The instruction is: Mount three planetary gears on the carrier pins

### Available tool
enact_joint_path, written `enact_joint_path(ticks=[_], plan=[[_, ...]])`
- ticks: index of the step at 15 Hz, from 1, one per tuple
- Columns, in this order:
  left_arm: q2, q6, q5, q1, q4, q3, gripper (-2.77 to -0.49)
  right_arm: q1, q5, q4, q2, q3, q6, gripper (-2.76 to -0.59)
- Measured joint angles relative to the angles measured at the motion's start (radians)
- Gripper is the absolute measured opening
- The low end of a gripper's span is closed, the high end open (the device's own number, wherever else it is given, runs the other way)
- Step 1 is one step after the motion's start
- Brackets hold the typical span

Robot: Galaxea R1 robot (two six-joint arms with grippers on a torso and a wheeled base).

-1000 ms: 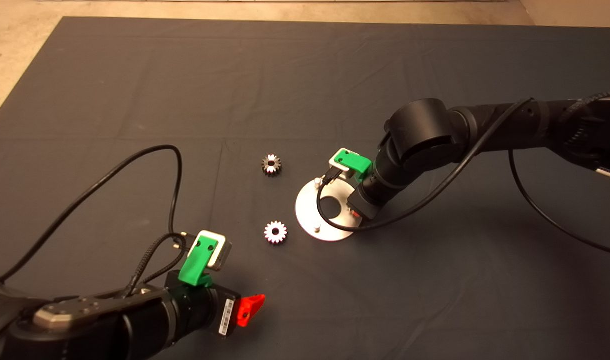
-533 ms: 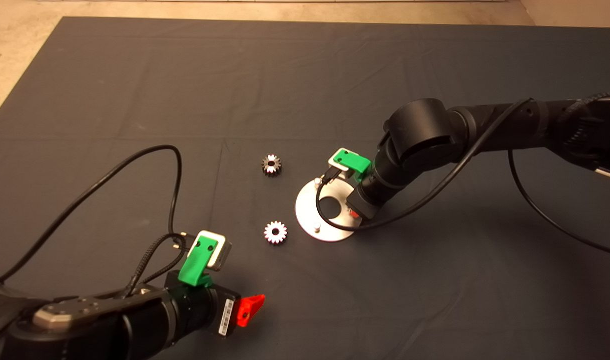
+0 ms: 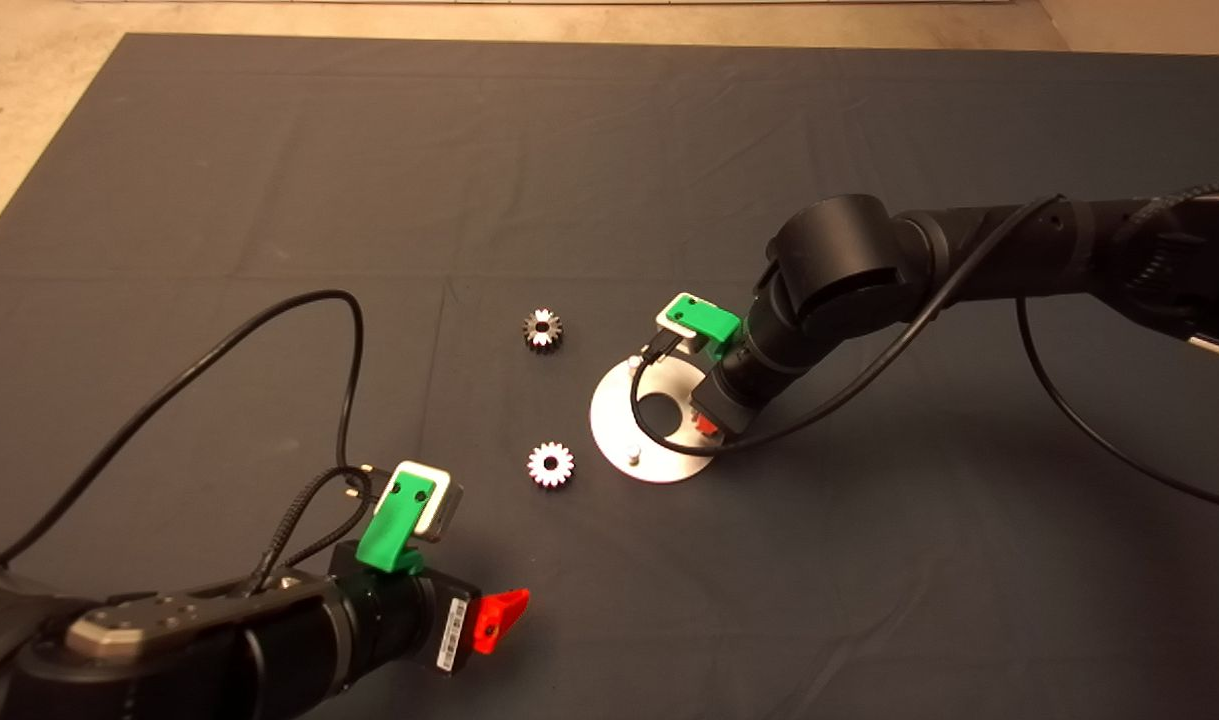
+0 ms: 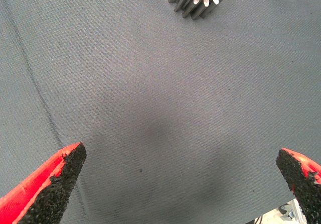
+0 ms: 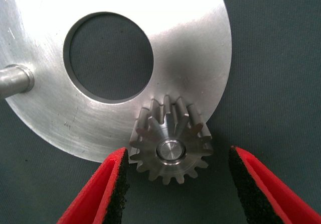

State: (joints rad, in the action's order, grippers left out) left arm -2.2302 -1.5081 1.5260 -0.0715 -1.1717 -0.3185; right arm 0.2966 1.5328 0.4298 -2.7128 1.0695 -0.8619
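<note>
The dark mat [image 3: 609, 150] spreads wide and bare around the work, leaving ample room on every side of the shiny round disc [image 3: 619, 440] near its middle. The right gripper [image 5: 175, 179] hangs directly over the disc's rim, jaws apart, with one gear [image 5: 170, 143] seated on a pin between them; the pin's flat silver tip shows through the bore. One pad sits just beside the gear's teeth, the other stands clear of them. The first of three installs appears done, and the step in hand looks like letting go of this gear.

The next move, by this reading, calls for a straight lift off the disc without snagging the teeth, then a trip to one of the two loose gears. Both lie on the mat beyond the disc from the right gripper's side: a dark one [image 3: 542, 329] and a bright one [image 3: 550, 464], the bright one just off the disc's edge. Two bare pins [image 3: 633, 364] wait on the disc, one [image 3: 632, 454] near the bright gear.

The left gripper [image 4: 180, 184] waits at the mat's near edge, jaws wide apart over bare cloth, the bright gear lying ahead of them.
</note>
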Motion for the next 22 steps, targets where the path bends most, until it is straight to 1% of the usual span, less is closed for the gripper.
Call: enact_joint_path(ticks=[1,2,3,4,6,8,9,10,11,14,16,18,20,21,22], plan=[[0.000,0.000,0.000,0.000,0.000,0.000,-0.50,0.000,-0.001,-0.006,0.000,0.003,0.000,-1.91],[0.000,0.000,0.000,0.000,0.000,0.000,-0.50,0.001,0.000,-0.019,0.000,0.003,0.000,-1.90],[0.000,0.000,0.000,0.000,0.000,0.000,-0.50,0.001,-0.001,-0.036,0.000,0.003,-0.001,-1.83],[0.000,0.000,0.000,0.000,0.000,0.000,-0.50,0.003,-0.001,-0.046,0.001,0.002,-0.002,-1.80],[0.000,0.000,0.000,0.000,0.000,0.000,-0.50,0.012,0.000,-0.057,0.001,-0.007,-0.004,-1.78],[0.000,0.000,0.000,0.000,0.000,0.000,-0.50,0.018,-0.003,-0.069,0.003,-0.023,-0.009,-1.62],[0.000,0.000,0.000,0.000,0.000,0.000,-0.50,0.020,-0.003,-0.080,0.007,-0.031,-0.014,-1.62],[0.000,0.000,0.000,0.000,0.000,0.000,-0.50,0.025,-0.003,-0.088,0.010,-0.041,-0.019,-1.54],[0.000,0.000,0.000,0.000,0.000,0.000,-0.50,0.032,-0.003,-0.095,0.018,-0.053,-0.027,-1.48],[0.000,0.000,0.000,0.000,0.000,0.000,-0.50,0.064,-0.003,-0.108,0.072,-0.104,-0.060,-1.47],[0.000,0.001,0.000,0.000,0.000,0.000,-0.50,0.073,-0.003,-0.110,0.129,-0.164,-0.088,-1.47],[0.000,0.001,0.000,0.000,0.000,0.000,-0.50,0.083,-0.005,-0.114,0.217,-0.274,-0.136,-1.47],[0.000,0.002,0.000,0.000,0.000,0.000,-0.50,0.101,0.002,-0.115,0.302,-0.400,-0.200,-1.47],[-0.001,0.002,0.000,0.000,0.000,0.000,-0.50,0.103,0.000,-0.115,0.336,-0.456,-0.230,-1.47],[-0.001,0.003,0.000,0.000,0.000,0.000,-0.50,0.103,-0.005,-0.115,0.376,-0.509,-0.258,-1.47]])
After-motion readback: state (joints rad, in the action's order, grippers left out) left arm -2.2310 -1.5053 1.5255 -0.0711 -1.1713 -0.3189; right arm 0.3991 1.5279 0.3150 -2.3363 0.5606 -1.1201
